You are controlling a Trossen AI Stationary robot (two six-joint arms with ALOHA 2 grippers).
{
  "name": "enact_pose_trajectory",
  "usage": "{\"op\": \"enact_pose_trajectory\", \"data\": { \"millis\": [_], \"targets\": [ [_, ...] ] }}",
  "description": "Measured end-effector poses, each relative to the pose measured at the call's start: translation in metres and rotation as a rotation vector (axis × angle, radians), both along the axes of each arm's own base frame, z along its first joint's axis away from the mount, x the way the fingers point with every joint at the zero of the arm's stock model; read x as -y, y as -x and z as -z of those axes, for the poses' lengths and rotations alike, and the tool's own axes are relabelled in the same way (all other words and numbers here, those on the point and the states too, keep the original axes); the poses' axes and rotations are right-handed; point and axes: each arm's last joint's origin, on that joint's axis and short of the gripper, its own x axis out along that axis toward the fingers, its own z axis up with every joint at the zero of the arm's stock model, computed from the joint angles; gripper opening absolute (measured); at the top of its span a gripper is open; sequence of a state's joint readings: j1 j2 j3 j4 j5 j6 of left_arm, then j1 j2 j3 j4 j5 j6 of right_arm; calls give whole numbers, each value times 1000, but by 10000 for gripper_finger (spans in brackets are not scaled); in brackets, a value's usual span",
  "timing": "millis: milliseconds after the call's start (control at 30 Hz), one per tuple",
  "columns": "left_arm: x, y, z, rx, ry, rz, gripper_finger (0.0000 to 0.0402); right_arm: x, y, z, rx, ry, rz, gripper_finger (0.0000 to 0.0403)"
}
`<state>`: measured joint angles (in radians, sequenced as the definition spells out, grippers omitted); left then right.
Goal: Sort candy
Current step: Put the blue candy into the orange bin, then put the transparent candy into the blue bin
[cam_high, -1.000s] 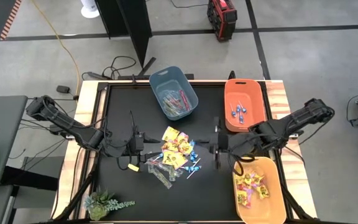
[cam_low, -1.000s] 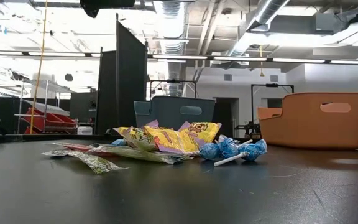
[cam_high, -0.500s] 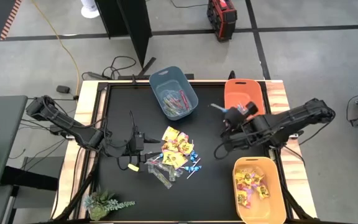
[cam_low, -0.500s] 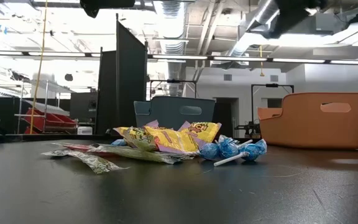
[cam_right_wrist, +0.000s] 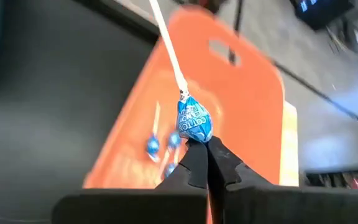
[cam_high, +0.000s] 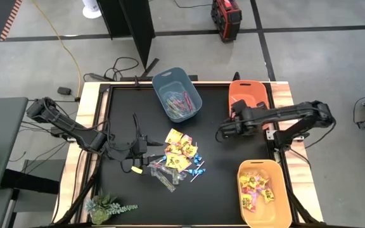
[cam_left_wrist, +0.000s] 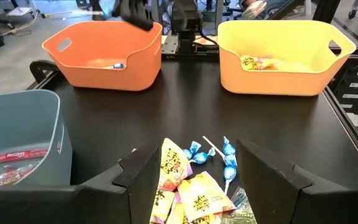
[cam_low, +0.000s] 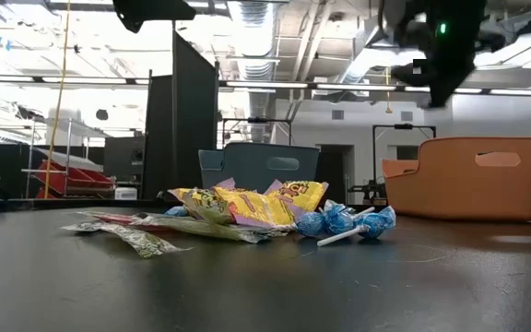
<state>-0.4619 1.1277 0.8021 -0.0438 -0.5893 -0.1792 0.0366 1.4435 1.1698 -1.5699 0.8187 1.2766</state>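
Right end effector [cam_right_wrist: 205, 163] pinching blue lollipop [cam_right_wrist: 194, 122], orange bin [cam_right_wrist: 241, 106] beyond

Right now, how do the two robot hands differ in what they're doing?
The right hand is pinched shut on a blue lollipop, while the left hand stands open and holds nothing. The right hand hangs above the orange bin at the far right of the table; the left hand waits raised beside the candy pile in the middle. Both are dark and two-fingered.
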Motion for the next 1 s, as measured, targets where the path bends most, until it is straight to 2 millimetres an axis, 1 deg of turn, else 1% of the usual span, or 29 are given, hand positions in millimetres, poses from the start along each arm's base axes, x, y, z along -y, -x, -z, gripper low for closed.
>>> {"op": "enact_pose_trajectory", "data": {
  "millis": [100, 233, 433, 533, 633, 767, 867, 1000],
  "targets": [
    [0, 0, 1, -5, 0, -1, 201, 8, 7, 15, -44, -35, 73, 43],
    [0, 1, 2, -16, -1, -3, 201, 14, 15, 29, -84, -50, 131, 109],
    [0, 1, 2, -15, 1, -3, 201, 7, 15, 32, -93, -46, 98, 221],
    [0, 1, 2, -16, 3, -4, 201, 1, 14, 31, -103, -19, 40, 256],
    [-1, 1, 3, -35, -4, -4, 201, -12, 12, 31, -94, 29, -58, 265],
    [1, 1, 15, -127, -10, 16, 201, -36, 4, 27, -58, 76, -242, 265],
    [4, -4, 28, -199, -25, 32, 201, -58, -1, 21, -11, 104, -386, 265],
    [14, -14, 54, -348, -45, 150, 201, -86, -5, 13, 61, 148, -545, 264]
  ]
}}
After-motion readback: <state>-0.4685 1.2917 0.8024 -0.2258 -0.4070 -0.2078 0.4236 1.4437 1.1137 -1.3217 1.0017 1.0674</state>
